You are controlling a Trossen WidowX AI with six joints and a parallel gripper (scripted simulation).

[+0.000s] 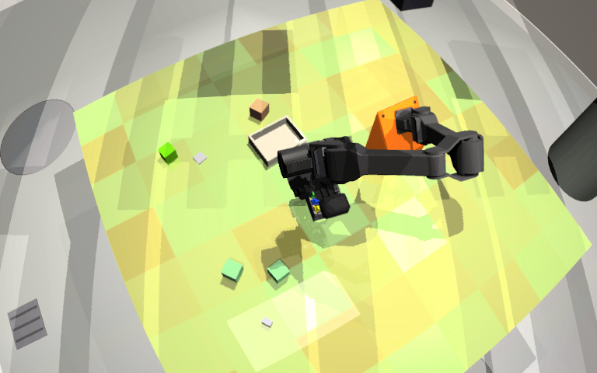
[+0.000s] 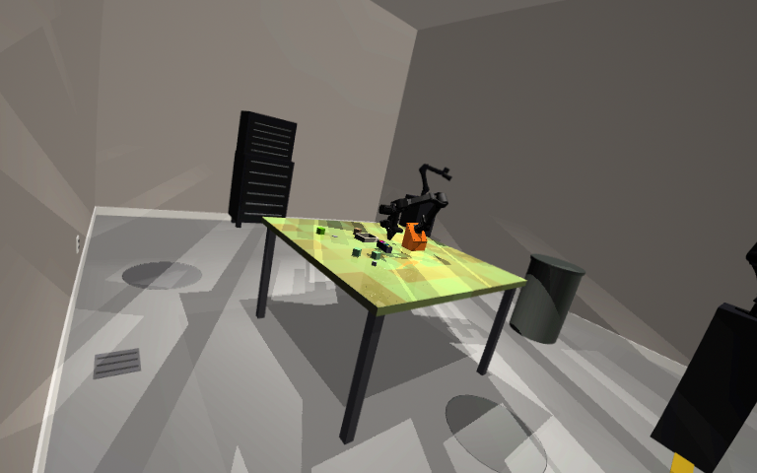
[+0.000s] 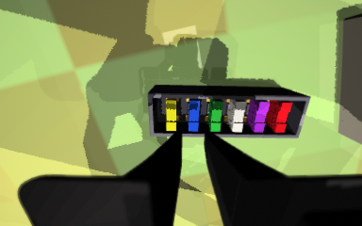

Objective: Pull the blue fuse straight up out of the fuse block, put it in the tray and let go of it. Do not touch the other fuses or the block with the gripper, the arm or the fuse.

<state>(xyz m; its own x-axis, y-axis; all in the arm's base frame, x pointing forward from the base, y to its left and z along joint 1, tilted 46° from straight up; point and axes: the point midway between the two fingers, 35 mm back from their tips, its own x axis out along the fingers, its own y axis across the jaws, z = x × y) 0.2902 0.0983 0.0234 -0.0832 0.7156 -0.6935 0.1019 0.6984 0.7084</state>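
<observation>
The fuse block (image 1: 316, 217) (image 2: 383, 245) (image 3: 217, 90) stands on the table, partly hidden by the arm in the top view. The blue fuse (image 1: 315, 200) (image 3: 193, 114) sits in it between the yellow fuse (image 3: 171, 115) and the green fuse (image 3: 216, 115). White, purple and red fuses follow. My gripper (image 3: 192, 137) is above the block, with its fingers slightly apart and nothing between them. In the wrist view the fingertips are just below the blue fuse, one toward each side of it. Their exact height is unclear. The tray (image 1: 274, 138) (image 2: 367, 237) (image 3: 351, 52) holds nothing visible.
A brown cube (image 1: 259, 109) stands behind the tray. A bright green cube (image 1: 167, 151) and a pale flat piece (image 1: 200, 158) lie left. Two teal blocks (image 1: 232, 269) (image 1: 277, 270) and a small white piece (image 1: 267, 322) lie in front. An orange mount (image 1: 387, 131) supports the arm.
</observation>
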